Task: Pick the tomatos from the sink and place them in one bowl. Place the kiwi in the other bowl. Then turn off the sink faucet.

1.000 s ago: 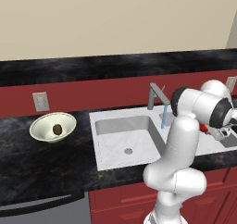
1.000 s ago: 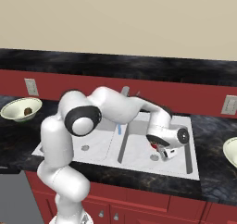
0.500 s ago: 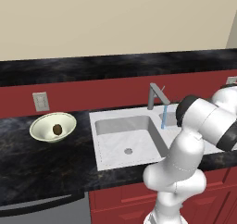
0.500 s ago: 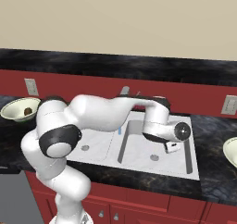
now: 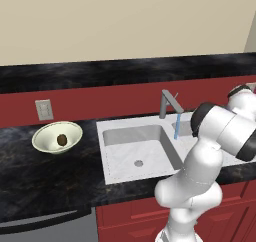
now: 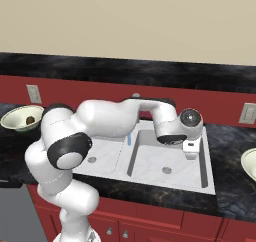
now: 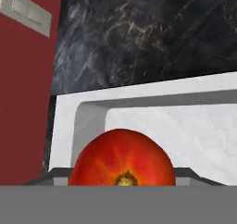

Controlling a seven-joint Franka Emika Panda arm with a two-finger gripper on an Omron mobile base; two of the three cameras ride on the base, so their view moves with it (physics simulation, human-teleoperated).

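I hold a tomato (image 7: pixel 122 157) close in front of my hand camera, its stem scar turned toward the lens and low, so the fruit's axis runs roughly along my gripper; it is round, with no real long side. My gripper (image 6: pixel 191 148) hangs over the right basin of the sink (image 6: pixel 205 178), near its right rim, clamped on the tomato as far as I can judge, since my fingertips show on either side of the fruit, though the grip itself is hard to see.

The bowl (image 5: pixel 44 135) far to the left on the black counter (image 5: pixel 45 181) holds the kiwi (image 5: pixel 62 140), lying near the middle. A second bowl (image 6: pixel 249 163) sits at the right edge of the right base view, cut off by the frame, and I cannot tell what is in it.

Both basins look bare apart from their drains (image 5: pixel 138 163). The faucet (image 5: pixel 169 103) stands behind the divider, with a thin blue stream (image 5: pixel 176 127) falling from the spout.

Open counter lies between the sink's right rim and that second bowl, and the red backsplash (image 7: pixel 23 102) with an outlet (image 7: pixel 25 11) stands beyond
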